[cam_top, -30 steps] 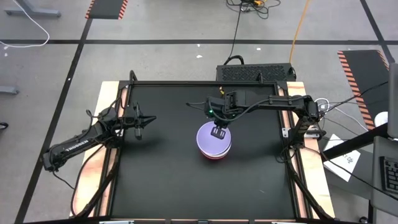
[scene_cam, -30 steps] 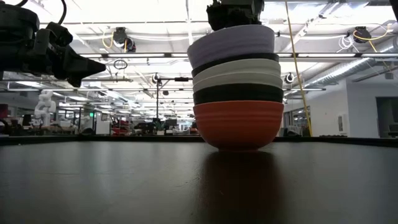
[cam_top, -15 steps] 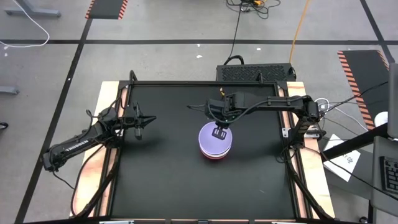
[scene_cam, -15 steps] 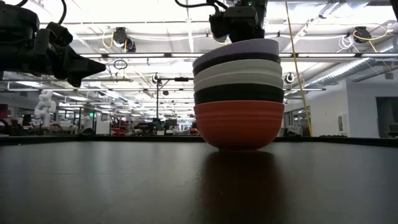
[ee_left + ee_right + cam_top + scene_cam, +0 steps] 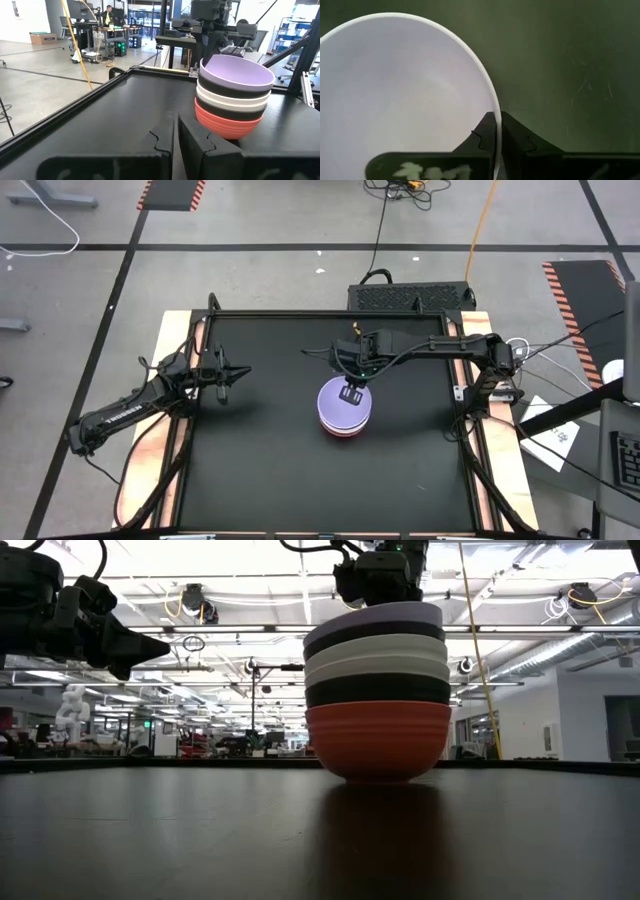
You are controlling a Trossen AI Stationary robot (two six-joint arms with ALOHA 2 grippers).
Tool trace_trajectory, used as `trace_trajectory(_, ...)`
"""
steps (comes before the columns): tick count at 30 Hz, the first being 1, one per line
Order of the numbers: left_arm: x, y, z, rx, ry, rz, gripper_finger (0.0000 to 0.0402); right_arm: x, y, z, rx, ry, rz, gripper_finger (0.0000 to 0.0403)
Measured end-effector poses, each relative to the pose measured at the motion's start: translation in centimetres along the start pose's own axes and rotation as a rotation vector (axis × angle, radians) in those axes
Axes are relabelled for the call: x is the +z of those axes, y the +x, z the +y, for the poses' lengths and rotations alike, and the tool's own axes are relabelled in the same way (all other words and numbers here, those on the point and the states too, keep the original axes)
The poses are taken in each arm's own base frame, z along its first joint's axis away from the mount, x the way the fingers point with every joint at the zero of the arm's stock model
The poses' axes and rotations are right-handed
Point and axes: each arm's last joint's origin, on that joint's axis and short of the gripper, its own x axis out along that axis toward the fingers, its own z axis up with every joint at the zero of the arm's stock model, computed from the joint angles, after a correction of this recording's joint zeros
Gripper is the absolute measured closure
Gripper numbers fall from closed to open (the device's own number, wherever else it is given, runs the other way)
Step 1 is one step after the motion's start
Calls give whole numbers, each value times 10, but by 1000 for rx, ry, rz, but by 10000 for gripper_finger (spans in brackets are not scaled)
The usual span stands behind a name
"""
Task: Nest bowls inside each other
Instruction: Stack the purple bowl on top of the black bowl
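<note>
Where the bowls [image 5: 346,409] stand nested in one stack, a little right of the middle of the black tabletop [image 5: 260,470], the pale lavender bowl [image 5: 373,615] sits on top. Below it, in the low view, come a black band, white bowls [image 5: 377,659], a black bowl [image 5: 378,689] and the red bowl [image 5: 378,741], which rests on the tabletop.

The right gripper [image 5: 351,392] comes down from above onto the far edge of the lavender bowl. In the right wrist view its fingers [image 5: 485,131] straddle that bowl's rim: one finger lies inside the bowl, the other outside over the tabletop, and the thin pale rim runs down into the narrow gap between them. The fingers are nearly together, closed on the rim of the lavender bowl. In the low view the gripper's dark body shows directly above the stack, toward its back edge.

The left gripper [image 5: 222,384] waits well apart, near the left edge of the tabletop, raised off it and pointing toward the stack. In the left wrist view its fingers [image 5: 160,137] are pressed together with nothing between them, and the stack stands beyond them.

In the room behind the tabletop, far off, a person [image 5: 108,12] stands among desks and equipment.
</note>
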Motion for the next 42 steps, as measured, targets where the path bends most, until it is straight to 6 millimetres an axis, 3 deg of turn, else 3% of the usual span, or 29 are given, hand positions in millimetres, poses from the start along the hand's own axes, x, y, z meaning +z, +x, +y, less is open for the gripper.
trace_trajectory(14,0,0,0,0,0,0,376,2,2,1,6,26,-21,401)
trace_trajectory(22,0,0,0,0,-4,0,376,-8,12,-2,27,46,-62,401)
trace_trajectory(31,0,0,0,0,-4,0,376,-14,-7,-6,45,62,-137,401)
trace_trajectory(42,0,0,0,0,-7,0,376,-13,-2,-4,97,60,-128,401)
